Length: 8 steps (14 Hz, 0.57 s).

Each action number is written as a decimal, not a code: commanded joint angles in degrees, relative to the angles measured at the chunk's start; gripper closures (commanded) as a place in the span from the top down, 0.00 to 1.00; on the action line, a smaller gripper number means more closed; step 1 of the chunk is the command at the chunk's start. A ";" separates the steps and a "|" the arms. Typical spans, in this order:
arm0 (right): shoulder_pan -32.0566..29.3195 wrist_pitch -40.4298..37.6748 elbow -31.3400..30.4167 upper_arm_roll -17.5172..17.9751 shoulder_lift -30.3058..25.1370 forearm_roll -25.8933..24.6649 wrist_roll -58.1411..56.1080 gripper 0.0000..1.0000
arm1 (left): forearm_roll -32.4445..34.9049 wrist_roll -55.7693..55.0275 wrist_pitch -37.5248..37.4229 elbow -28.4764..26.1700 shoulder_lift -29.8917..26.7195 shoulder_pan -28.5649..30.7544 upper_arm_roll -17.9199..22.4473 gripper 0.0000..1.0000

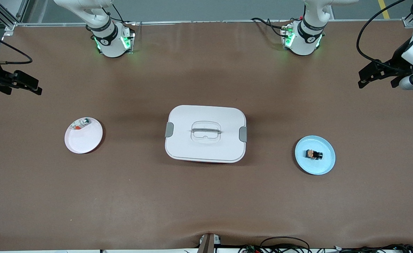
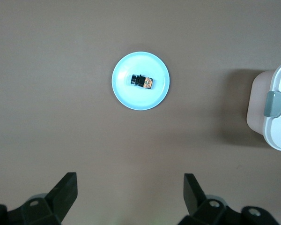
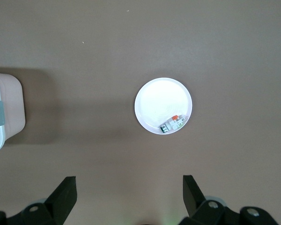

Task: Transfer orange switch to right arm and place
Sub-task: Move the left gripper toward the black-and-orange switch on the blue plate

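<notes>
The orange switch [image 1: 314, 154], a tiny black block with an orange part, lies on a light blue plate [image 1: 327, 165] toward the left arm's end of the table. In the left wrist view the switch [image 2: 143, 81] lies on its side in the middle of that plate [image 2: 126, 96]. My left gripper [image 1: 378, 83] hangs open high over the table's end, off to one side of the blue plate, with nothing between its fingers [image 2: 65, 187]. My right gripper [image 1: 22, 88] hangs open and empty over the other end; its fingers [image 3: 65, 190] stand wide apart.
A white lidded box [image 1: 205, 133] with grey clips stands mid-table between the plates. A pale pink plate [image 1: 83, 140] toward the right arm's end holds a small silver-white-and-red piece [image 1: 81, 123], seen too in the right wrist view [image 3: 173, 124]. Bare brown table surrounds them.
</notes>
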 commanded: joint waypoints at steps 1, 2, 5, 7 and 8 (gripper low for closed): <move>-0.33 -0.18 -0.58 0.23 -0.98 -0.30 0.00 1.00 | 0.15 -0.73 -1.31 1.90 0.81 0.37 0.14 1.00; -0.25 -0.18 -0.58 0.23 -0.98 -0.30 0.00 1.00 | 0.15 -0.73 -1.31 1.90 0.81 0.80 0.05 1.00; -0.24 -0.18 -0.58 0.23 -0.98 -0.30 0.00 1.00 | 0.15 -0.73 -1.31 3.55 2.82 0.81 0.05 1.00; -0.24 -0.18 -0.58 0.23 -0.98 -0.30 0.00 1.00 | 0.15 -0.38 -1.31 5.41 5.63 0.90 0.05 1.00; -0.33 -0.18 -0.58 0.23 -0.98 -0.30 0.00 1.00 | 0.15 -0.73 -0.87 5.32 6.68 0.98 0.14 1.00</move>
